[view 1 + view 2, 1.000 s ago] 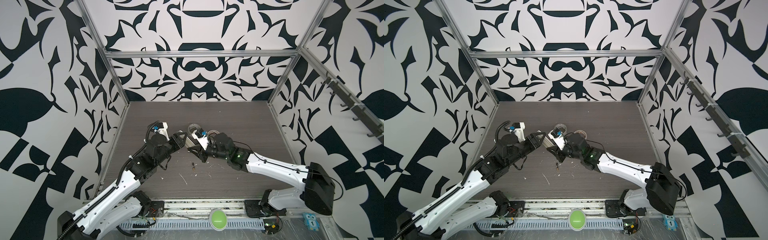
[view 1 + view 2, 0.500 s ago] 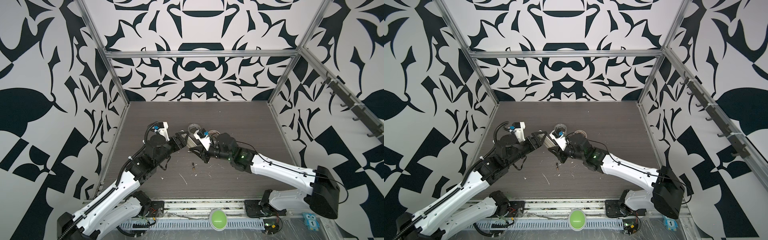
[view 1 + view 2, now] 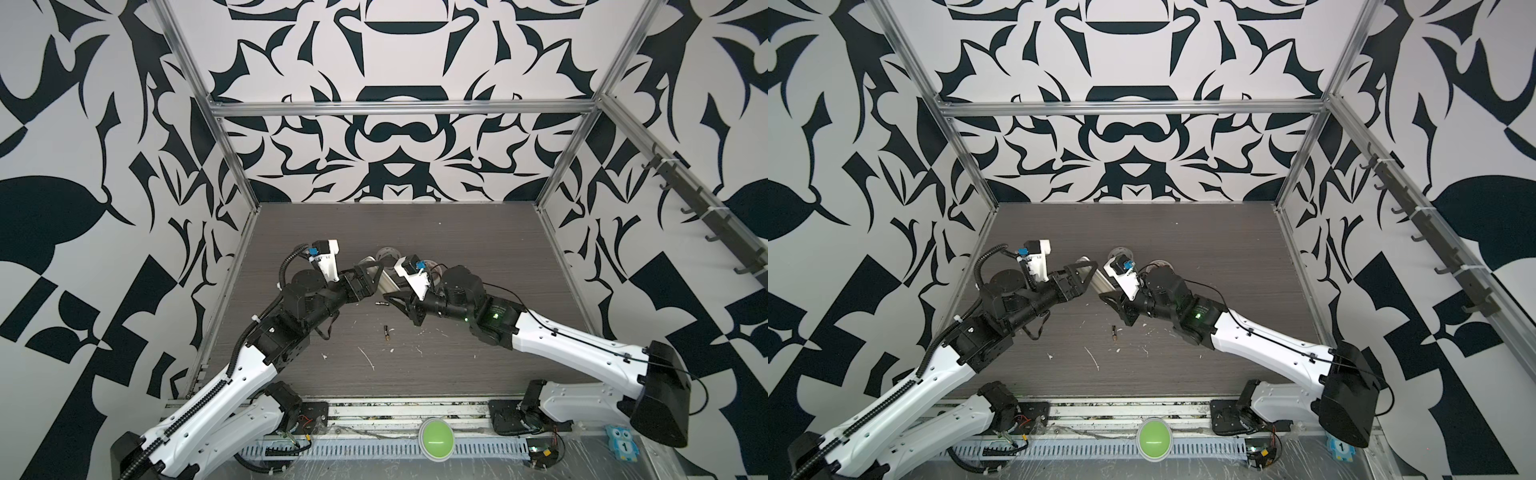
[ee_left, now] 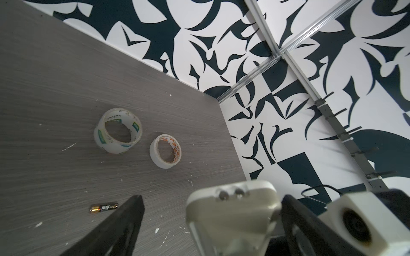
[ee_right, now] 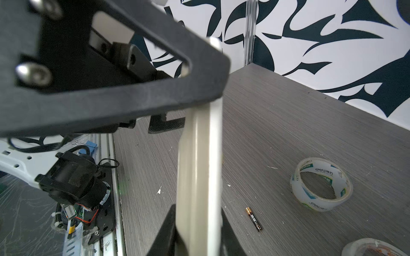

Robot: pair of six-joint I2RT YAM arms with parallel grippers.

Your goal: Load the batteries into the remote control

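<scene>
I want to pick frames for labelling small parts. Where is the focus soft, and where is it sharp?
Right wrist view: the remote control sits close to the lens and is soft; the battery and tape roll behind it are sharp. Left wrist view: likewise, near remote end soft, battery crisp. Both top views: even light, no strong glare.

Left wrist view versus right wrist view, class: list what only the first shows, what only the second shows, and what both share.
Only the left wrist view: two metal contacts on the remote's end, and hooks along the wall. Only the right wrist view: the remote's thin side edge and a motor with wires beside the table's edge. Both: the remote, a battery lying on the table, and the clear tape roll.
</scene>
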